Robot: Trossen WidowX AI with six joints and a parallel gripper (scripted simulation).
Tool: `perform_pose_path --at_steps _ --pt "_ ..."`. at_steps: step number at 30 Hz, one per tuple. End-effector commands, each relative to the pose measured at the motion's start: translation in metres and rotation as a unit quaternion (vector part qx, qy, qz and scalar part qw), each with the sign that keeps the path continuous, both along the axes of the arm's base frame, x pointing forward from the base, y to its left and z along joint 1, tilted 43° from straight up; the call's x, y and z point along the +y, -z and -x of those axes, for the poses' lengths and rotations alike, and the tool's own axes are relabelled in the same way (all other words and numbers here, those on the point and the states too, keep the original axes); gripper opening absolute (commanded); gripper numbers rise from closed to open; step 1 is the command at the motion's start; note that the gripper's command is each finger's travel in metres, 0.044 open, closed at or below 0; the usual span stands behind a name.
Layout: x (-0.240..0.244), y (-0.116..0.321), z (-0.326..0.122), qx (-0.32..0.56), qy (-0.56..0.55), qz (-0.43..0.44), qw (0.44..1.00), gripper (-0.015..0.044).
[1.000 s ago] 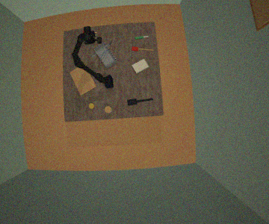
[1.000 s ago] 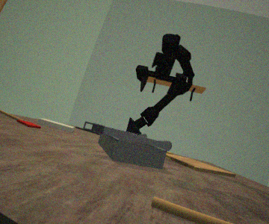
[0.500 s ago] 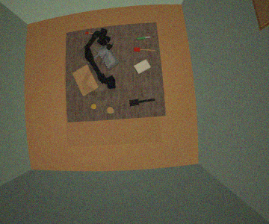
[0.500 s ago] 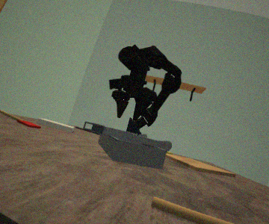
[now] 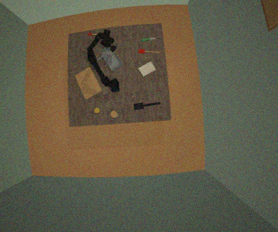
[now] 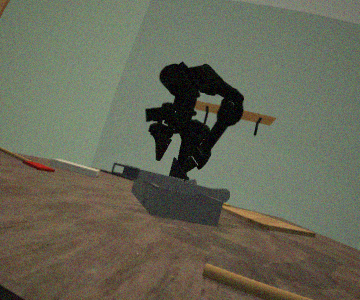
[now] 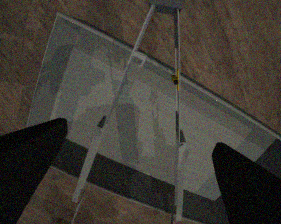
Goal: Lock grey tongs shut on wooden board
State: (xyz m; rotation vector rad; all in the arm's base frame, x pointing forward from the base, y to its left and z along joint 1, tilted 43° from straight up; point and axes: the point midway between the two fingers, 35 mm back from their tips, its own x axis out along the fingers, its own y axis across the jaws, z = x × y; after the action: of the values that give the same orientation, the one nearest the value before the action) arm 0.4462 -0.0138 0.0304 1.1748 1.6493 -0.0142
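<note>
The grey tongs (image 7: 179, 175) lie open across the roasting tin (image 7: 128, 176) (image 5: 114, 65) (image 6: 185, 207). In the wrist view their hinge is at the top, past the tin's far rim, and the two arms spread downward past the near rim. A small yellow mark sits on the right arm. My gripper (image 7: 141, 138) (image 6: 180, 162) is open and empty. It hangs above the tin with its fingers pointing down, one on each side of the tongs' arms in the wrist view. The wooden board (image 5: 88, 83) (image 6: 275, 225) lies flat beside the tin. The tongs are too small to make out clearly in the top view.
A white block (image 5: 147, 69) (image 6: 75, 167), a red-headed tool (image 5: 141, 51) and a green-handled tool (image 5: 144, 39) lie beyond the tin. A black spatula (image 5: 139, 106), a yellow disc (image 5: 96, 110) and a tan disc (image 5: 114, 114) lie farther away. A hook rail (image 6: 267, 119) is on the wall.
</note>
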Motion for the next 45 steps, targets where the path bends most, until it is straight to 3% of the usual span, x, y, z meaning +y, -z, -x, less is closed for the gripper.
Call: perform_pose_path --at_steps 1,45 --pt "0.006 0.007 0.001 0.006 0.001 -0.003 1.000 0.0440" --pt "0.056 0.058 -0.001 0.006 0.001 -0.005 1.000 0.0440"
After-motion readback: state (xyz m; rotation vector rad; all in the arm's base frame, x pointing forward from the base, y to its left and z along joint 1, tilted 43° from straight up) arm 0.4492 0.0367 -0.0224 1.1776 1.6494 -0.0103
